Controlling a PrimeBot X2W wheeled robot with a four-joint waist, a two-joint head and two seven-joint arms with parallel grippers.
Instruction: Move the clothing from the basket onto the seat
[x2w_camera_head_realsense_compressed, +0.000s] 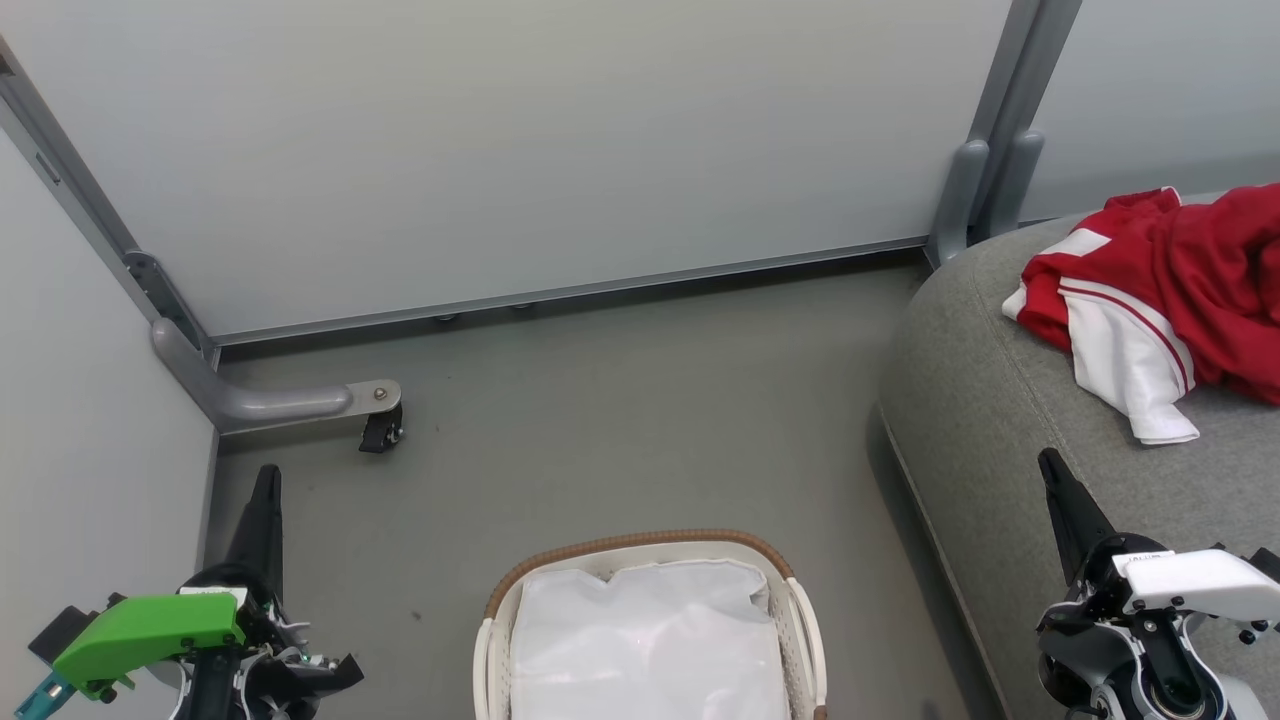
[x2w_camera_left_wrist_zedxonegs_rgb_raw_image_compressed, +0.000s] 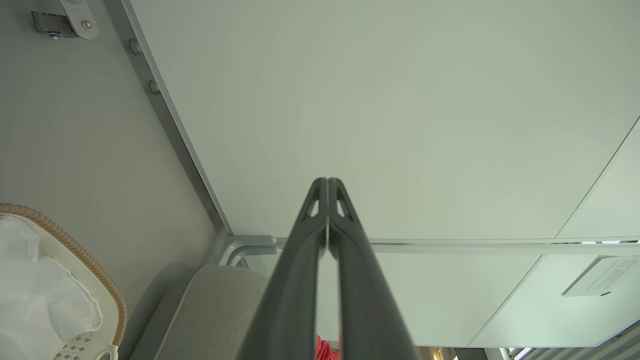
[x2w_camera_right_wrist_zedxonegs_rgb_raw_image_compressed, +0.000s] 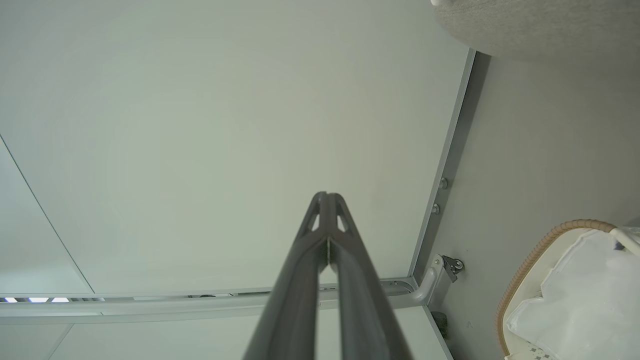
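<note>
Clothing (x2w_camera_head_realsense_compressed: 1200, 270) lies on the seat (x2w_camera_head_realsense_compressed: 980, 430), near its edge (basket (x2w_camera_head_realsense_compressed: 640, 538) apart).

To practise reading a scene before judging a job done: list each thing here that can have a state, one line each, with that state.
Clothing, crumpled in a heap on the seat.
Basket, upright on the floor; the part in view holds just its liner.
Liner, rumpled inside the basket.
Seat, bearing the clothing.
Left gripper, shut, holding nothing.
Right gripper, shut, holding nothing.
</note>
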